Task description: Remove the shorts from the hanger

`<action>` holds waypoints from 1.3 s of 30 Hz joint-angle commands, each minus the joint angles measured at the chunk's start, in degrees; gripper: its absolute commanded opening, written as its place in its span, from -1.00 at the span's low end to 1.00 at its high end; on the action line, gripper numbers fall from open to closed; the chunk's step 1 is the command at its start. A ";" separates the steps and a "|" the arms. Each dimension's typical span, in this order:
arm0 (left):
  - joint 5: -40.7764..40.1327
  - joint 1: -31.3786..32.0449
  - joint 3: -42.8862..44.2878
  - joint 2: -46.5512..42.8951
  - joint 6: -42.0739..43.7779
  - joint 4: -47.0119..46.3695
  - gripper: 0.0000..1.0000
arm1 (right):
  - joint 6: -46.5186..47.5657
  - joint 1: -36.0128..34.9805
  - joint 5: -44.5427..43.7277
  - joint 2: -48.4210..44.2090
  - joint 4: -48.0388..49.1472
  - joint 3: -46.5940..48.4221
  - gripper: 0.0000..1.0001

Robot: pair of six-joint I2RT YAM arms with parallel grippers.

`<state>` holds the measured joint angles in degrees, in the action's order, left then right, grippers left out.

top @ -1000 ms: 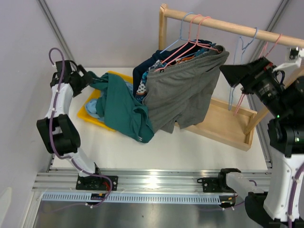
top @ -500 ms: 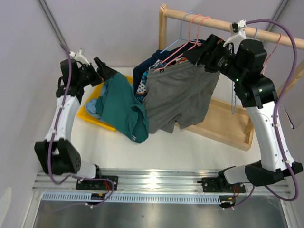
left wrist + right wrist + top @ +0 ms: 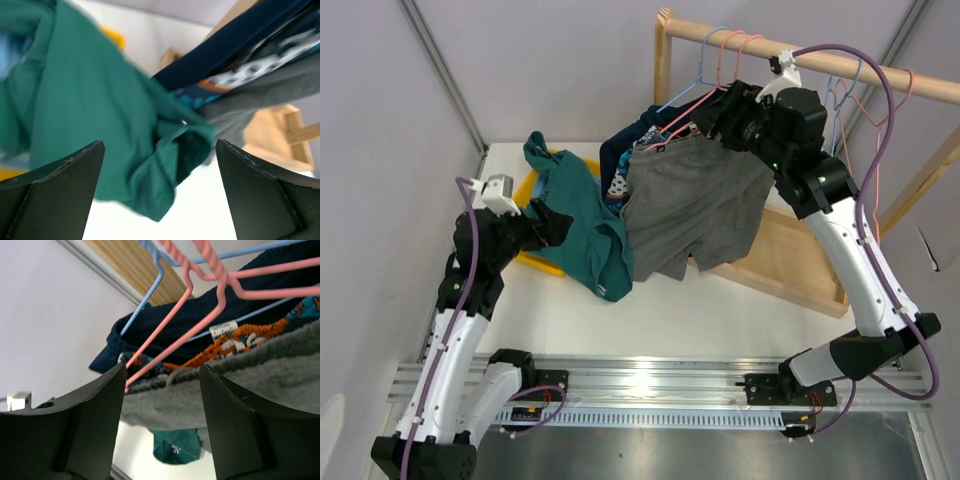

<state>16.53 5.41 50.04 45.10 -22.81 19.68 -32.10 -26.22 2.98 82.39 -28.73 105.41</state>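
Note:
Grey shorts (image 3: pixel 695 205) hang from pink hangers (image 3: pixel 725 75) on the wooden rail (image 3: pixel 880 72), with navy shorts (image 3: pixel 625 145) and patterned orange, blue and white shorts (image 3: pixel 617 185) behind them. Teal shorts (image 3: pixel 575 225) lie draped from the yellow bin (image 3: pixel 535 262) onto the table. Light blue fabric (image 3: pixel 12 45) shows at the left wrist view's edge. My left gripper (image 3: pixel 555 225) is open and empty beside the teal shorts (image 3: pixel 100 115). My right gripper (image 3: pixel 715 115) is open at the hangers, with the grey waistband (image 3: pixel 225 385) showing between its fingers (image 3: pixel 90 425).
Empty blue and pink hangers (image 3: pixel 850 100) hang further right on the rail. The rack's wooden base tray (image 3: pixel 790 260) lies under the grey shorts. Walls stand close on the left and behind.
My left arm has drawn back from above the bin, up and to the near side of the teal shorts. My right gripper has moved left along the rail to the loaded hangers.

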 commanded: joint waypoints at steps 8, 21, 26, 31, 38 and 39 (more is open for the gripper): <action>-9.68 6.37 -3.99 -1.16 3.65 4.14 0.98 | -0.16 -2.78 -8.17 7.43 8.43 3.58 -0.08; -10.47 6.46 -3.99 -1.15 4.35 4.49 0.98 | 0.10 -4.10 -12.56 4.19 6.58 2.00 -1.00; -9.86 6.89 -3.29 -2.03 4.88 3.08 0.99 | 0.72 -4.10 -13.53 -0.03 5.62 1.91 -1.00; -11.70 9.96 3.11 -1.42 5.32 4.66 0.98 | 2.04 -4.10 -14.76 -4.33 3.25 3.49 -1.00; -4.68 19.71 19.20 4.64 7.95 7.65 0.98 | 1.86 -4.02 -14.59 -9.25 -0.27 3.93 -1.00; -3.10 23.03 21.48 5.25 8.22 7.04 0.98 | 1.51 -4.10 -14.32 -9.87 -0.45 3.76 -1.00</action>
<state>7.99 23.24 65.06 49.30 -17.17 28.12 -33.82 -30.30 -9.61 75.99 -33.26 106.21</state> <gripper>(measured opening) 0.993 0.039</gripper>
